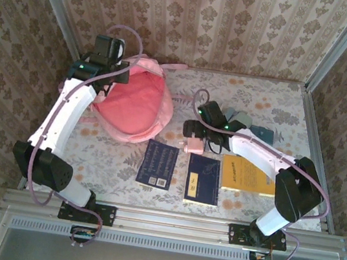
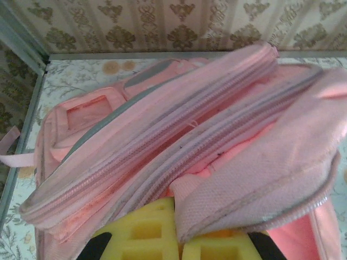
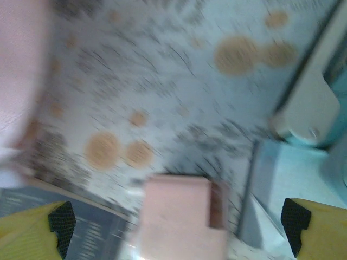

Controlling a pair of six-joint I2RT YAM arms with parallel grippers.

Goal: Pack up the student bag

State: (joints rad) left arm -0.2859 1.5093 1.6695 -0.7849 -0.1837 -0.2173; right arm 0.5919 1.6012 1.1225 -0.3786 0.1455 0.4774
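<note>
3 books, a dark blue book, a navy notebook and a yellow book, lie unpacked on the near table, so most of the packing looks left. The student bag sits far left: soft pink, zippered, apparently gaping. The left gripper is clamped on its flap. The right gripper is spread wide and empty over a small pink block.

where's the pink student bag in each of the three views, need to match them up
Top external: the student bag lies upper left of centre, at the far left of the table.
Left wrist: close up across the middle, with its zipped pockets running diagonally.
Right wrist: a blurred pink mass at the left edge, probably the bag.
Shared landmark: the floral tablecloth with orange blossoms.
</note>
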